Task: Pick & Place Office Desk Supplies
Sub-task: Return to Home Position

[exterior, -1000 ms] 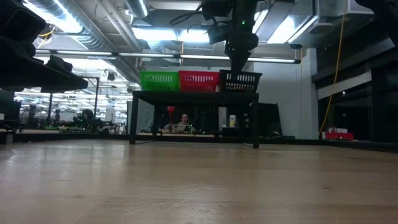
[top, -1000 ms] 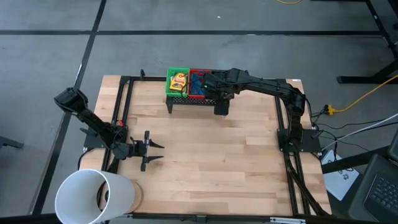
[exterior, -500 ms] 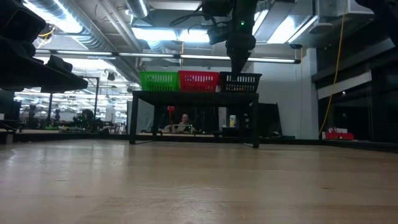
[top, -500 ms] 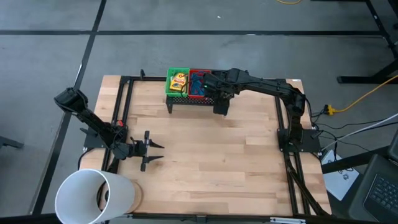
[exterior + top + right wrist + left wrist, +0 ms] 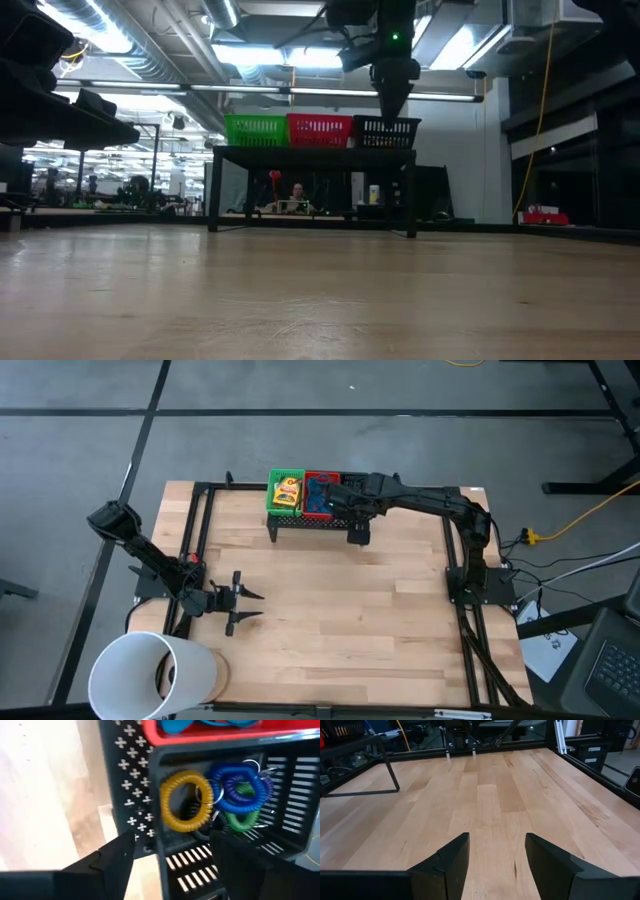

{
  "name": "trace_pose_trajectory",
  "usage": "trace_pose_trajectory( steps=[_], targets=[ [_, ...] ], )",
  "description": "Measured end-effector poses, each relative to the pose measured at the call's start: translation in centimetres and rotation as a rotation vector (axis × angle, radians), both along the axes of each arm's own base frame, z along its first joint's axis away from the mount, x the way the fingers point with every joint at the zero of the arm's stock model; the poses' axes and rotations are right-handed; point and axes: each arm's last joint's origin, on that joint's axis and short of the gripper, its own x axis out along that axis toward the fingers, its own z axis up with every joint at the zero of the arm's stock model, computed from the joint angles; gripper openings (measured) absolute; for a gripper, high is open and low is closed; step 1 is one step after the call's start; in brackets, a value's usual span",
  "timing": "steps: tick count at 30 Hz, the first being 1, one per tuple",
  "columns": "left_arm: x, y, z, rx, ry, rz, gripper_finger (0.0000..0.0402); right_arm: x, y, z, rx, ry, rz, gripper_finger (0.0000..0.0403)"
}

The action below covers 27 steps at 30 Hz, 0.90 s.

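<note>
A black stand [image 5: 310, 152] at the table's far edge carries a green tray [image 5: 285, 495] with a yellow crayon box [image 5: 288, 489], a red tray [image 5: 318, 488] with blue scissors, and a black tray [image 5: 386, 131]. My right gripper [image 5: 172, 870] hangs open above the black tray, pointing steeply down, with nothing between its fingers. Below it in that tray lie a yellow ring [image 5: 167, 815], a blue ring [image 5: 240, 806], a green ring [image 5: 240, 822] and a purple ring [image 5: 267, 787]. My left gripper [image 5: 250, 605] waits open, low over the table's left side.
A big white cylinder [image 5: 150, 675] lies at the near left corner. Black frame rails [image 5: 200, 540] run along the table's edges. Bare wood [image 5: 490, 795] spreads between my left gripper and the stand. In the low view a person sits in the room behind the stand.
My right gripper has stayed above the black tray but has tipped and swung a little toward the table's right edge. My left arm has kept still.
</note>
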Motion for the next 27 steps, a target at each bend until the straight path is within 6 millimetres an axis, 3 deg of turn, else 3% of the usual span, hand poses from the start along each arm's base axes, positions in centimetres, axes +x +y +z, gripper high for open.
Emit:
trace_pose_trajectory(
  steps=[7, 14, 17, 20, 27],
  targets=[
    [0.0, 0.0, 0.0, 0.0, 0.0, 0.0, 0.0191, 0.4, 1.0, 2.9, 0.006, -0.103, 0.034, 0.0274],
    [0.0, 0.0, 0.1, -0.009, -0.011, -0.002, 0.0191, -1.0, 2.9, 8.6, -0.043, -0.204, 0.027, 0.0268],
    [0.1, -0.3, 0.7, -0.044, -0.049, -0.066, 0.0191, -1.7, 4.2, 11.3, -0.04, -0.333, 0.029, 0.0265],
    [0.3, -0.8, 1.8, -0.082, -0.099, -0.168, 0.0191, -3.9, 6.4, 13.8, 0.027, -0.451, 0.086, 0.0265],
    [1.4, -2.6, 5.4, -0.021, -0.152, -0.282, 0.0191, -11.4, 12.7, 19.6, 0.195, -0.745, 0.131, 0.0265]
  ],
)
